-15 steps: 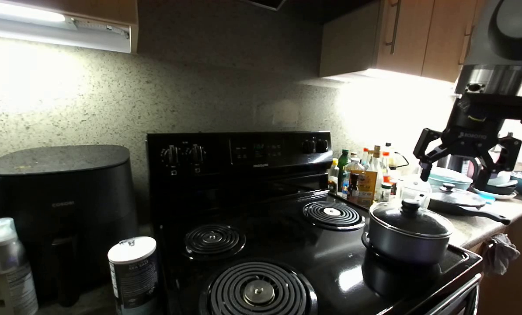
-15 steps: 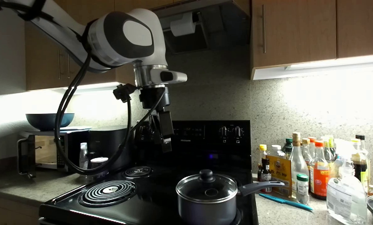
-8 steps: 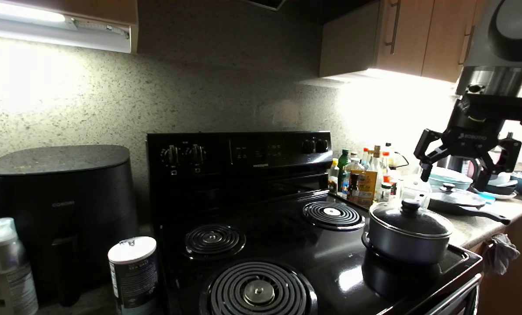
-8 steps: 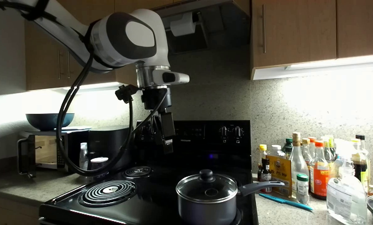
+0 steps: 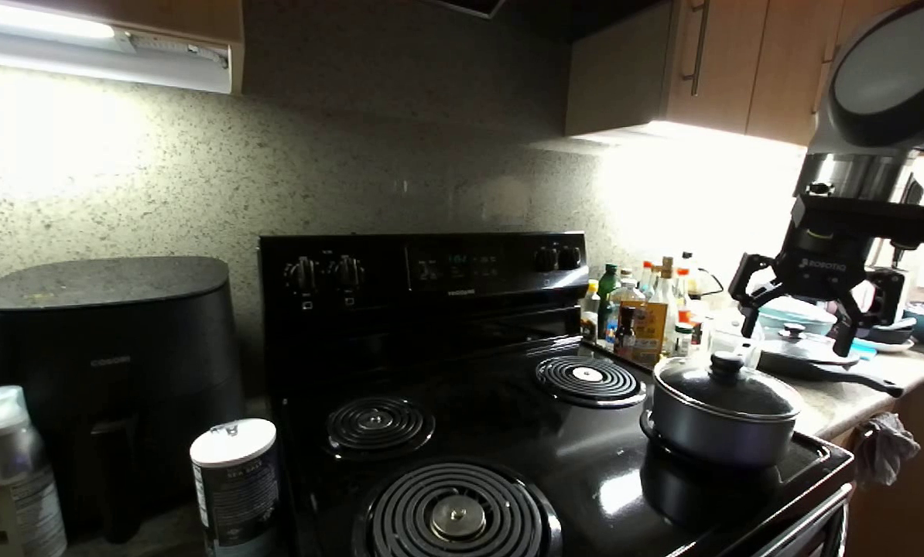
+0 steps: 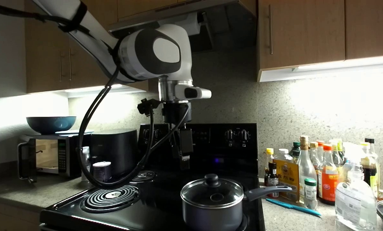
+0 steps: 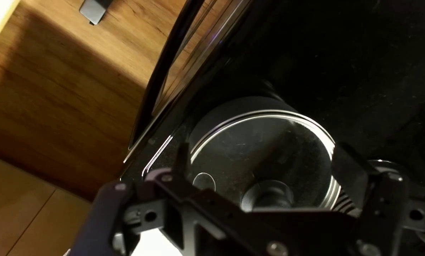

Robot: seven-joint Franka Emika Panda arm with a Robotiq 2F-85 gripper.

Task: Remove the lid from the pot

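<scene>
OK, tool is hanging higher than the lid, fingers standing wide apart.
Lid is sitting on the pot, knob up; pot is resting near right on the stove; bottles are standing farther right on the counter.

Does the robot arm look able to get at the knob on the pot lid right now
Probably yes. The open gripper hangs higher than the lid, apart from it, and nothing visible blocks the way to the knob. It would likely need to shift over and come down.
</scene>
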